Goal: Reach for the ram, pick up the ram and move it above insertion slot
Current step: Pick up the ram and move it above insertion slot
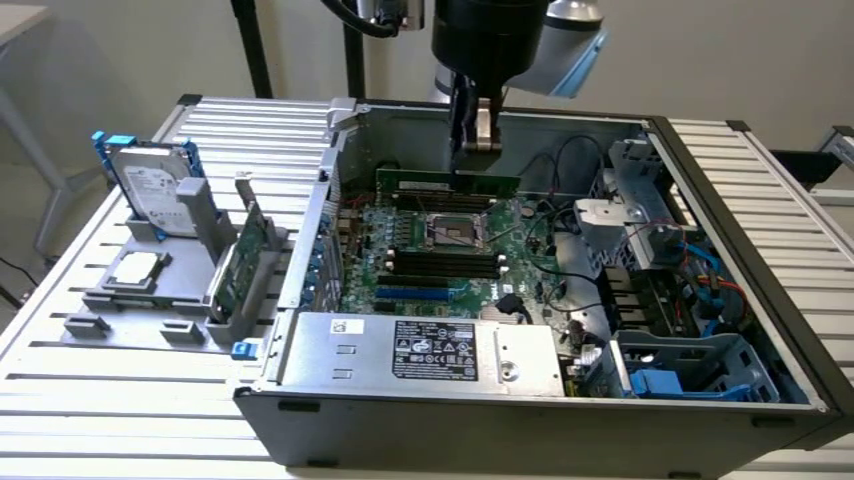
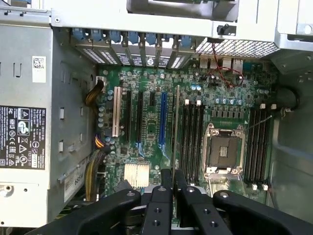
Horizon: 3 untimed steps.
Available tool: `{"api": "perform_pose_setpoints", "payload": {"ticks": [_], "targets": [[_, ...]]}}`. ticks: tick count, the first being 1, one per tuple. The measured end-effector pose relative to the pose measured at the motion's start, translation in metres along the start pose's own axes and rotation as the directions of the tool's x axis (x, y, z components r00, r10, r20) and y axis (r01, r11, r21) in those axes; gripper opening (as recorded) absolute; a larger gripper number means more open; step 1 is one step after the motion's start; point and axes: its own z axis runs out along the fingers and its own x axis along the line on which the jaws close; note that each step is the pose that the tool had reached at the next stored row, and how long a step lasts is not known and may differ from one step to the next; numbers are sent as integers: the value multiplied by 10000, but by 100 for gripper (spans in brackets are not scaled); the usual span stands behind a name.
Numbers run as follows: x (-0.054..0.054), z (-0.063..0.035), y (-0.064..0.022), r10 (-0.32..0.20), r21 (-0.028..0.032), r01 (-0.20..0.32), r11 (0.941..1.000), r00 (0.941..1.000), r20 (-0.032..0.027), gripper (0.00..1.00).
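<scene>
Gripping the ram [image 1: 447, 186] by its top edge, the end effector [image 1: 477, 140] is clamped on it above the motherboard [image 2: 146, 117]. It looks light, stiff and fragile

Matt grey metal case [image 1: 534, 425], green circuit-board ram [image 1: 447, 186], black plastic hand [image 2: 173, 188]

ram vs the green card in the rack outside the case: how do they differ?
The ram is a long, low stick; the card is taller. The ram hangs over the motherboard, clamped in the gripper; the card stands on edge in the grey rack, untouched. Both are green circuit boards.
</scene>
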Motion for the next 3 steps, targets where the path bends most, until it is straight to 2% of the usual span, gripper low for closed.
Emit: {"api": "perform_pose_setpoints", "payload": {"ticks": [3], "targets": [[0,0,0,0,0,0,10000,10000,0,14]]}}
